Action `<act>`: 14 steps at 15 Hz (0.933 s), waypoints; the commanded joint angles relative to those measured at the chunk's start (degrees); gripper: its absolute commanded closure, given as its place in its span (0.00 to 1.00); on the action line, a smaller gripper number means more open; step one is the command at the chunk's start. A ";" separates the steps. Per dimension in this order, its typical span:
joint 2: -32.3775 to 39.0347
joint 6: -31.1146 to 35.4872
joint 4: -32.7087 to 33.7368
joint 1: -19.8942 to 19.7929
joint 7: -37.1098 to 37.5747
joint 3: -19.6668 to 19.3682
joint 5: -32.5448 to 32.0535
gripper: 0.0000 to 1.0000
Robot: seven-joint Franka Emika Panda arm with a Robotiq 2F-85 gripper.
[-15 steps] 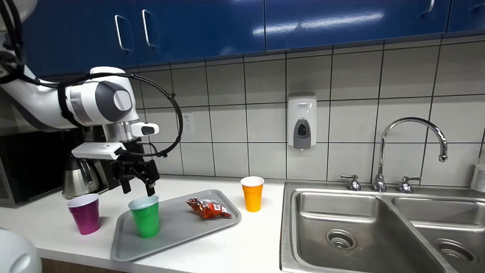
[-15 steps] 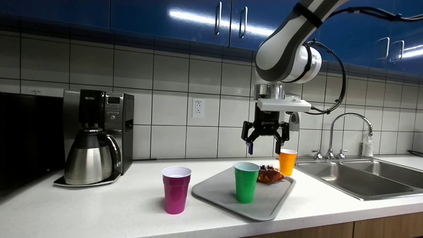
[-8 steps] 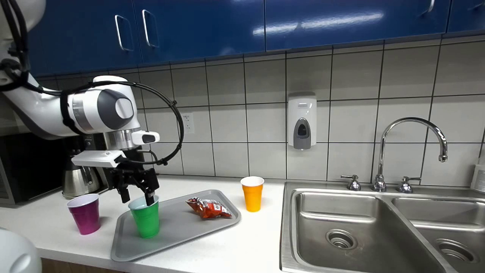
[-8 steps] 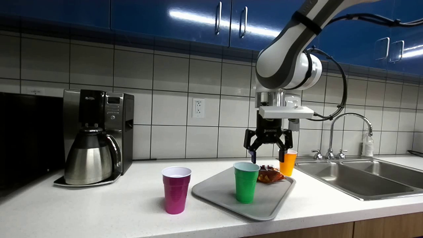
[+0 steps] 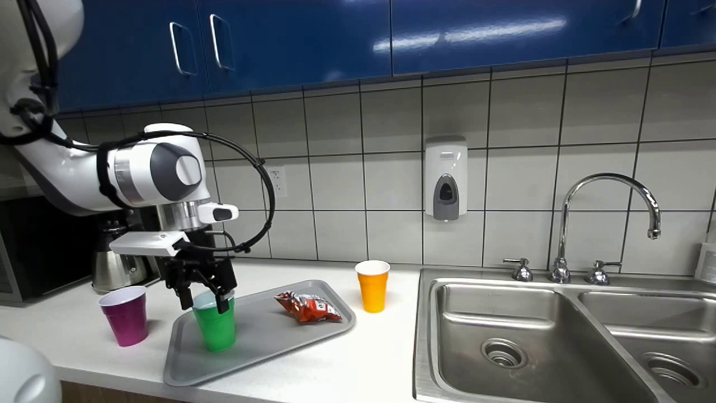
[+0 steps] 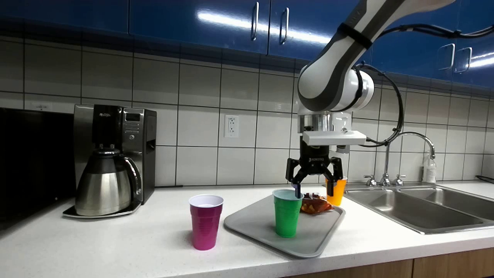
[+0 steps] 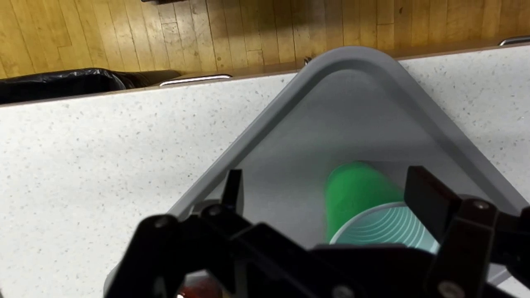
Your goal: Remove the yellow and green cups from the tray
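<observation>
Your step looks like grasping the green cup [image 6: 286, 217], upright on the tray [image 6: 252, 226]; yellow-orange cup [image 5: 373, 288] is already off, on the counter [image 5: 383, 352]. Your claw [image 6: 314, 192] is wide, holding nothing, off-centre. Next, probably: shift until the green cup sits between the fingers [image 7: 430, 203], lower, close lightly.

Cup [image 6: 286, 217] on tray [image 6: 252, 222], seemingly a packet [image 6: 316, 206] behind.

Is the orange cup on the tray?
No, in an exterior view the orange cup stands upright on the counter, with a visible gap between it and the tray.
</observation>
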 commanded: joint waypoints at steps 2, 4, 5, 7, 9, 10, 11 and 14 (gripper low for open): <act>2.72 1.19 2.36 -0.27 1.23 -0.68 -2.44 0.00; 3.60 1.94 3.27 -0.24 1.38 -1.01 -2.90 0.00; 4.13 2.24 3.78 -0.24 1.43 -1.19 -3.20 0.00; 5.38 2.73 4.69 -0.14 1.55 -1.47 -3.70 0.00; 6.97 3.26 5.50 -0.06 1.86 -1.79 -4.25 0.00; 7.86 3.43 5.92 -0.02 1.95 -2.01 -4.49 0.00; 8.71 3.68 6.26 0.05 2.10 -2.22 -4.74 0.00; 10.99 4.58 7.12 0.44 2.19 -2.85 -4.93 0.00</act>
